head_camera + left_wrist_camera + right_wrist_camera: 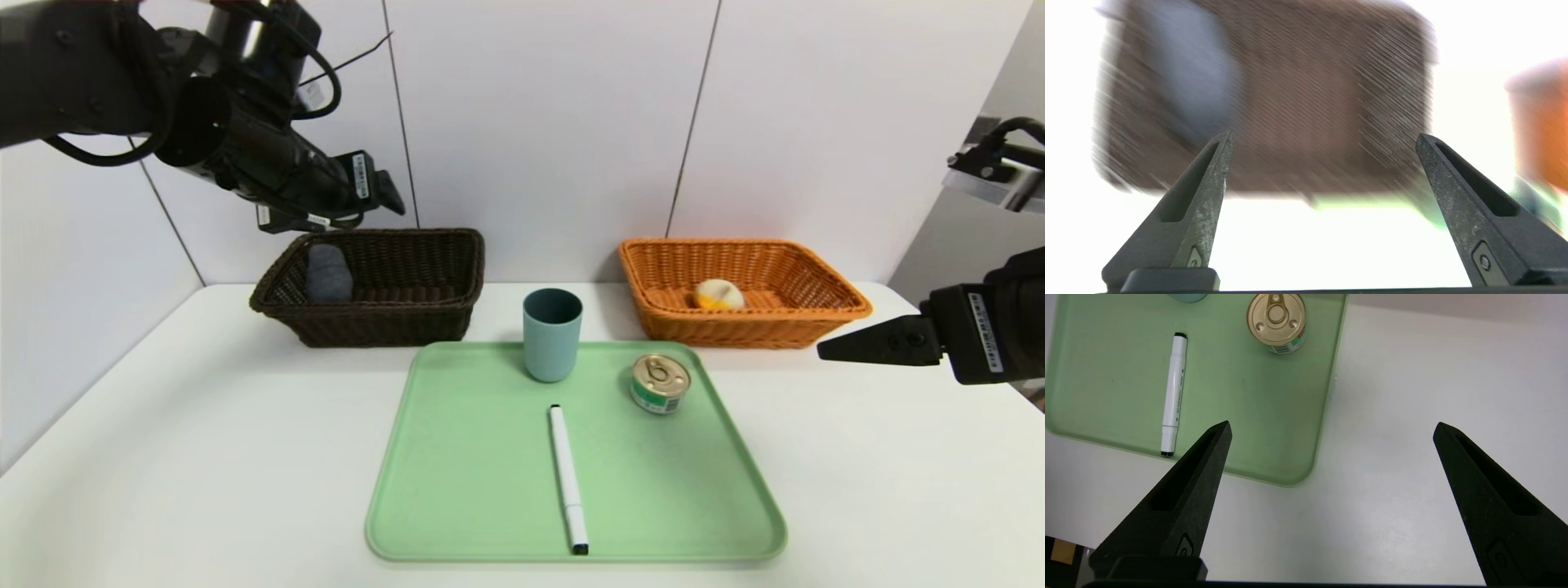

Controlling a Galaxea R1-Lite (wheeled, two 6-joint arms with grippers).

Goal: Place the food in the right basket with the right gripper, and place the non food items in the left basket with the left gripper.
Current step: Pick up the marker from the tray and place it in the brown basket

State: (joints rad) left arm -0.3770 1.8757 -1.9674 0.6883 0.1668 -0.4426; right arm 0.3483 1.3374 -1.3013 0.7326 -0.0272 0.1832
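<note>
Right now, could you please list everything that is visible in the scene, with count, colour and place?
Tray: one, light green, centre of the table.
Cup: one, blue-grey, upright at the tray's far edge.
Marker pen: one, white with black ends, lying on the tray.
Tin can: one, gold lid, tray's right side.
Left basket: one, dark brown wicker, far left.
Grey object: one, inside the left basket.
Right basket: one, orange wicker, far right.
Round food item: one, white and yellow, inside the right basket.
Table: one, white.
Left gripper: open, above the left basket.
Right gripper: open, right of the tray.
</note>
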